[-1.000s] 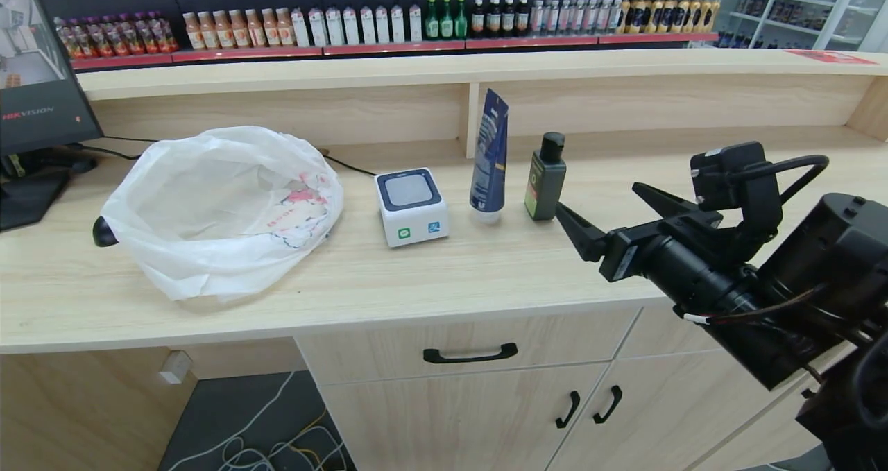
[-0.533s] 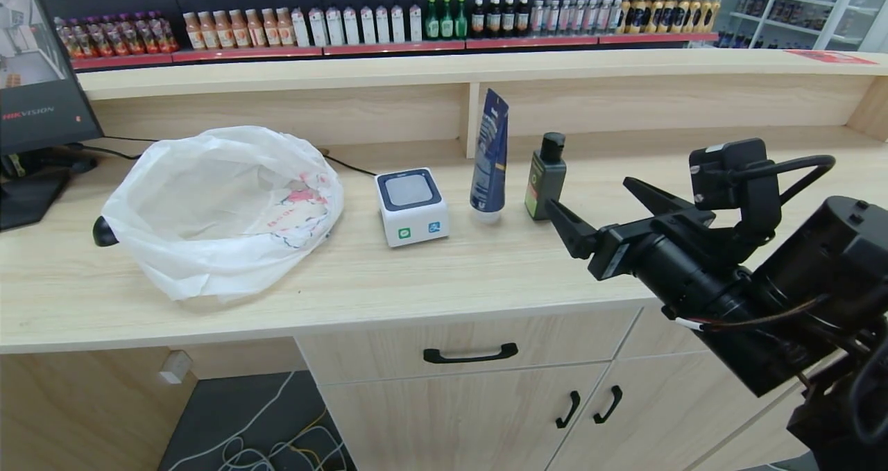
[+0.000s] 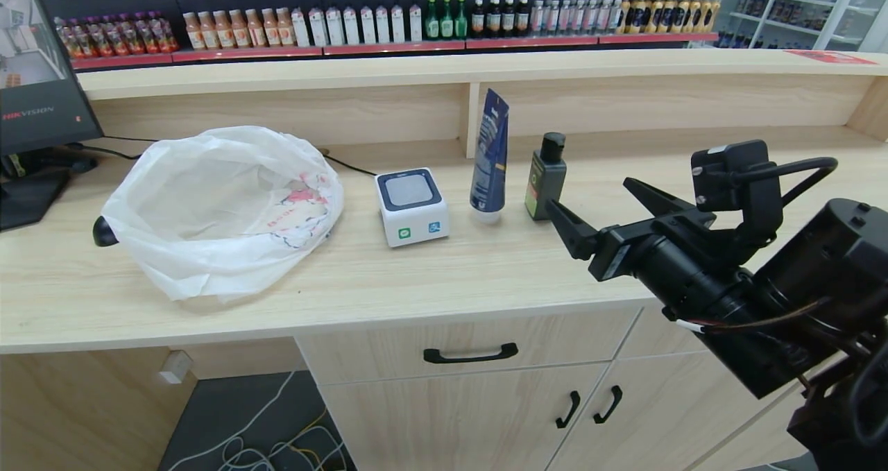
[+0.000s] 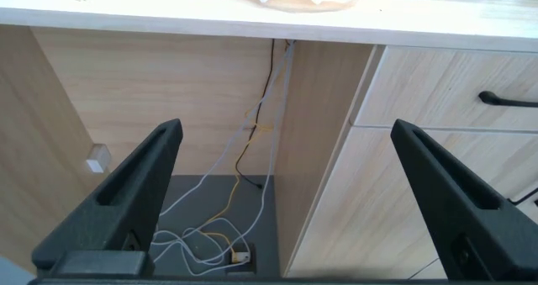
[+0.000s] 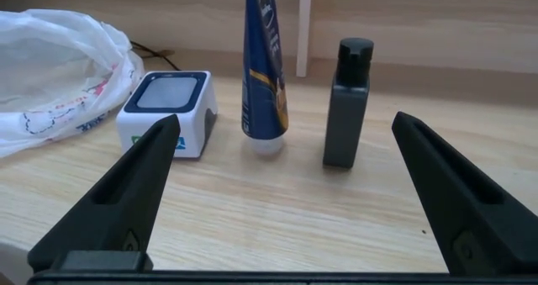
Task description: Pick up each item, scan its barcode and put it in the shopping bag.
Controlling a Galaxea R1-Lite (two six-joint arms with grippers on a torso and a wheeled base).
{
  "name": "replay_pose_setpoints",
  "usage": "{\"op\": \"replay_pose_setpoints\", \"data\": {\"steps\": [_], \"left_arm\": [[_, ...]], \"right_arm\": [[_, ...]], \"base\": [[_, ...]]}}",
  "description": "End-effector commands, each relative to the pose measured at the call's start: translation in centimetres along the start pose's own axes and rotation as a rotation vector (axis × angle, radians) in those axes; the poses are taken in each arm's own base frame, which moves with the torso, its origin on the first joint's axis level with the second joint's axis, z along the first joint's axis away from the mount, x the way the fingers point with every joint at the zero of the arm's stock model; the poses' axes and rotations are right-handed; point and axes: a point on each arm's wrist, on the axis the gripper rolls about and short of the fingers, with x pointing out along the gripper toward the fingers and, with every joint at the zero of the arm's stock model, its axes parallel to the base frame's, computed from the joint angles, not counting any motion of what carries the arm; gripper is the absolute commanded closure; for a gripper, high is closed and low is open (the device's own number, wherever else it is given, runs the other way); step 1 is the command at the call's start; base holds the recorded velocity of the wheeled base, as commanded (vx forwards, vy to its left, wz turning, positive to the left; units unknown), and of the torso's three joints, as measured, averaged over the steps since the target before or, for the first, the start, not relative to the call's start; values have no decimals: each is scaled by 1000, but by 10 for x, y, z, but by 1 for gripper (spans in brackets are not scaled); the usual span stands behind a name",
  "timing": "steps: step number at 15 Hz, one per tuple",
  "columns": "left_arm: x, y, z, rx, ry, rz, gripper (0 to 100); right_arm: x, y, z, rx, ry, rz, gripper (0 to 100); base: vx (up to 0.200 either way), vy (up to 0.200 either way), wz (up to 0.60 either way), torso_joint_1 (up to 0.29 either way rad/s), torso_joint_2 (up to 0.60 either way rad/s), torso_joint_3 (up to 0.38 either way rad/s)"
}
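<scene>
Shopping bag (image 3: 222, 207) was translucent white with red-pink print. Scanner (image 3: 411, 206) was white, with a navy-framed grey top and green and blue icons. Tube (image 3: 490, 159) at its 3 o'clock was navy with a gold streak and white cap. Bottle (image 3: 545, 180) was dark green with a black cap. Counter (image 3: 416, 277) was pale woodgrain.

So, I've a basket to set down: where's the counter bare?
Bare: the counter in front of the scanner, and right of the dark bottle near the right gripper. Crowded: scanner, blue tube, bottle close together; shopping bag at left.

Blue tube (image 3: 489, 153) upright, dark bottle (image 3: 545, 180) just beside, white scanner (image 3: 411, 206), open shopping bag (image 3: 222, 207)
</scene>
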Motion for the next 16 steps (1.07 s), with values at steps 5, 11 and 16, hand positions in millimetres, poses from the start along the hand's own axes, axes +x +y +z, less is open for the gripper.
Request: {"op": "replay_pose_setpoints", "data": {"steps": [5, 11, 16], "left_arm": [[0, 0, 0, -2, 0, 1, 0], [0, 0, 0, 0, 0, 1, 0], [0, 0, 0, 0, 0, 1, 0]], "right_arm": [[2, 1, -4, -2, 5, 4, 0], [3, 1, -4, -1, 2, 5, 0], [44, 15, 1, 10, -74, -2, 0]], "base": [[0, 160, 0, 0, 2, 2], [0, 67, 0, 4, 1, 1], [0, 0, 0, 0, 0, 0]]}}
